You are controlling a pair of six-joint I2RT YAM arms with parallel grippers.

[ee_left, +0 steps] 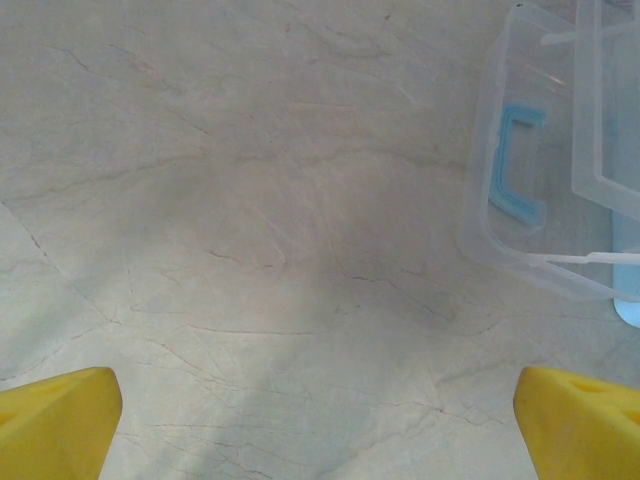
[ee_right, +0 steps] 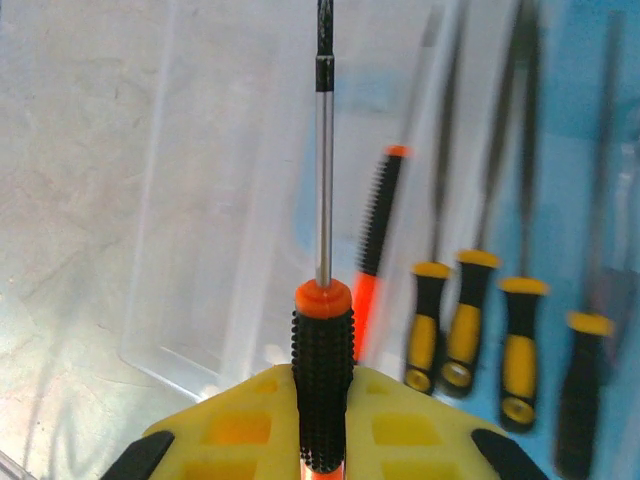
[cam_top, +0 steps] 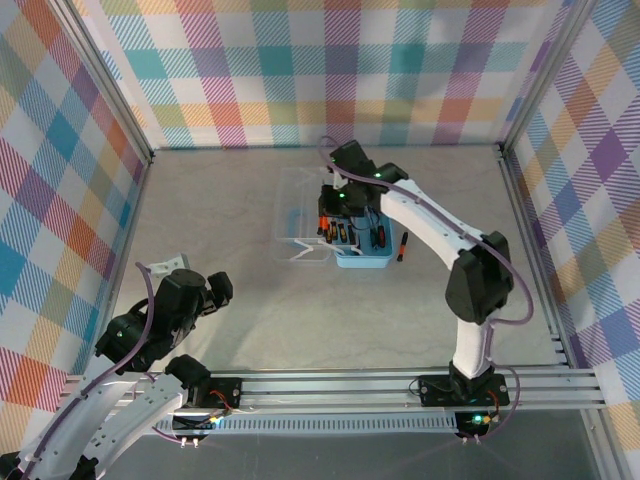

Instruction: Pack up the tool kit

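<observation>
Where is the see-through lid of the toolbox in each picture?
Top external: the clear lid lies open mid-table, left of the blue case.
Left wrist: the clear lid is at the upper right.
Right wrist: it is left of centre, beside the gripped screwdriver.
Shared landmark: the blue case, on the lid's right each time.

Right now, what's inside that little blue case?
Slim screwdrivers with black-and-yellow handles lie side by side in the case. From above, the right arm covers part of it, so more may be hidden. The right hand holds a black-and-orange screwdriver.
</observation>
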